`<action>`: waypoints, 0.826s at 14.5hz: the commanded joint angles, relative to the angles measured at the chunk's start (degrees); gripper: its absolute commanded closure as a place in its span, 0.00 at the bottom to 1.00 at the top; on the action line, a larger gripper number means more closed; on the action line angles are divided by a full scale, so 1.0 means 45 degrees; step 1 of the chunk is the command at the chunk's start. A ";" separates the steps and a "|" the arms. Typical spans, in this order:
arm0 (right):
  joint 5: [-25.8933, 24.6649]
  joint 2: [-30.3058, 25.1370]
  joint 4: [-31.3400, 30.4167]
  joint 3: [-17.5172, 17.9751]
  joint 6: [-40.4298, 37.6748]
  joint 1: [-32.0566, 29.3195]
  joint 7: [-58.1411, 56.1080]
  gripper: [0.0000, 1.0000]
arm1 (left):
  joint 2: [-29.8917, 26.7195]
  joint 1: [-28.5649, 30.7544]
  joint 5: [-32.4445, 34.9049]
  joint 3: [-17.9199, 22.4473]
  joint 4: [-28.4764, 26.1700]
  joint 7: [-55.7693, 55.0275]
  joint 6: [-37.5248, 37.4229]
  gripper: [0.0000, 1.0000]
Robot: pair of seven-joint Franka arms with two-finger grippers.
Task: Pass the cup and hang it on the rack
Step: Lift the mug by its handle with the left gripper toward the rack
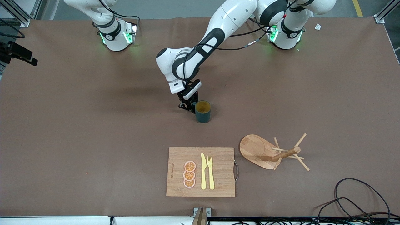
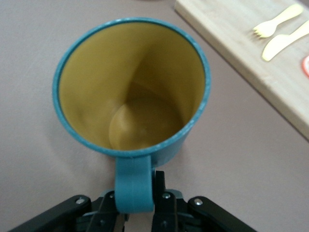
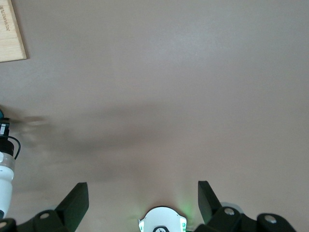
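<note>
The dark teal cup stands upright on the brown table near the middle, its yellowish-tan inside showing. My left gripper is low beside it, on the side toward the robots' bases. In the left wrist view the cup fills the picture, and my left gripper is shut on its loop handle. The wooden rack lies nearer the front camera, toward the left arm's end, with its post slanting that way. My right gripper is open and empty, held high over bare table.
A wooden cutting board with a metal handle lies at the front edge beside the rack. It carries three orange slices, a yellow knife and a fork. Its corner shows in the right wrist view. Black cables lie at the front corner.
</note>
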 commanded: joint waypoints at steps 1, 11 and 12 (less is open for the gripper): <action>-0.0025 -0.0256 0.0012 0.0089 -0.0074 -0.0119 -0.0249 0.00 | -0.1159 0.0870 -0.2168 -0.0116 0.0048 0.1728 0.0075 1.00; -0.0162 -0.0256 0.0012 0.0050 0.0024 -0.0119 -0.0249 0.00 | -0.5068 0.4678 -1.1873 -0.0038 -0.0049 0.6946 0.1264 1.00; -0.0220 -0.0256 0.0012 0.0050 0.0024 -0.0119 -0.0288 0.00 | -0.5322 0.5108 -1.2697 -0.0057 -0.0049 0.7394 0.1441 1.00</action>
